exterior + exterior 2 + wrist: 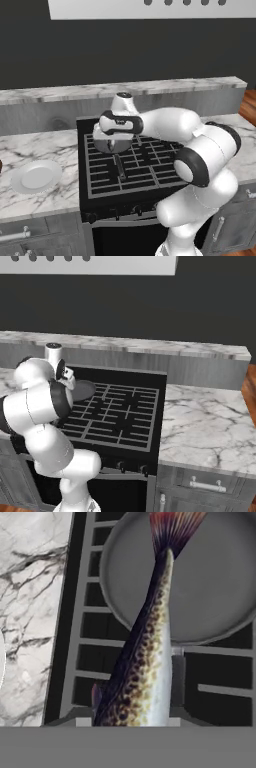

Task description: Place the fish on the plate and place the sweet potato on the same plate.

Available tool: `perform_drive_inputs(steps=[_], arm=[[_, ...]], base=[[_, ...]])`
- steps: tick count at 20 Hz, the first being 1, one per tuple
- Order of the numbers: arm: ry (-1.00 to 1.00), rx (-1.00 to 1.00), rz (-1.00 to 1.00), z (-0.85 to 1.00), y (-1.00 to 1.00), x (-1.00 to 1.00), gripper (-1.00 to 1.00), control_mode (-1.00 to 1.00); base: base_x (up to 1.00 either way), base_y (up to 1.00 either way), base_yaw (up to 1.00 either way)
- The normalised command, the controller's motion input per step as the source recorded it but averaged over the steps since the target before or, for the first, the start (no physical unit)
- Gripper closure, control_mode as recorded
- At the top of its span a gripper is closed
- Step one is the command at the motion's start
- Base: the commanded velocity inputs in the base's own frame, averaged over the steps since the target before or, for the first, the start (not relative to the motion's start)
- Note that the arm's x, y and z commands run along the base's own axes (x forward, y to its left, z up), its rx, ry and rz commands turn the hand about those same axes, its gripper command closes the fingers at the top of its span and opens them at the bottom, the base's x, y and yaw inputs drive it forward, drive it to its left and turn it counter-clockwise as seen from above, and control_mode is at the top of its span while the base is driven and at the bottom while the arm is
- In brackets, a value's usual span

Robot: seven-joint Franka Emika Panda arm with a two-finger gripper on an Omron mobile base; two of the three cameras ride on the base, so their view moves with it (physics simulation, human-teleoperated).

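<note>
Speckled and silver-bellied, the fish [142, 662] fills the middle of the hand view, its body rising from the bottom edge between where the fingertips would be, its red-tinged tail fanned toward 12 o'clock over the frying pan [210, 587]. It hangs above the pan and the black stove grate [90, 642], apart from both. The end effector [116, 131] appears closed on the fish, though its fingers are hidden behind the body, so how far they stand apart cannot be told.

From the left base camera the arm reaches over the stove [150, 165], with the hand above the dark grey pan [111, 145], whose long handle [120, 167] points toward 6 o'clock. At 9 o'clock from the stove, the round white plate [36, 176] sits bare on the marble table [45, 145], well apart from the hand.

From the right base camera the pan [82, 390] shows at the stove's left side, just beside the arm's hand.
</note>
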Motion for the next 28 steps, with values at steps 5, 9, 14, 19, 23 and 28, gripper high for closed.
perform_drive_inputs(steps=[5, 9, 14, 19, 23, 28], arm=[[-0.02, 0.0, 0.0, 0.22, 0.34, -0.49, 1.0, -1.0], [-0.03, 0.0, 0.0, 0.18, 0.36, -0.49, 1.0, -1.0], [-0.04, 0.0, 0.0, 0.15, 0.48, -0.41, 1.0, -1.0], [0.0, -0.01, 0.0, 0.05, 0.64, -0.11, 1.0, -1.0], [0.0, 0.0, 0.01, 0.01, 0.65, -0.01, 1.0, -1.0], [0.0, -0.01, 0.0, 0.0, 0.63, 0.01, 1.0, -1.0]], base=[[0.0, 0.0, 0.0], [0.0, 0.0, 0.0], [0.0, 0.0, 0.0], [0.0, 0.0, 0.0], [0.0, 0.0, 0.0], [0.0, 0.0, 0.0]])
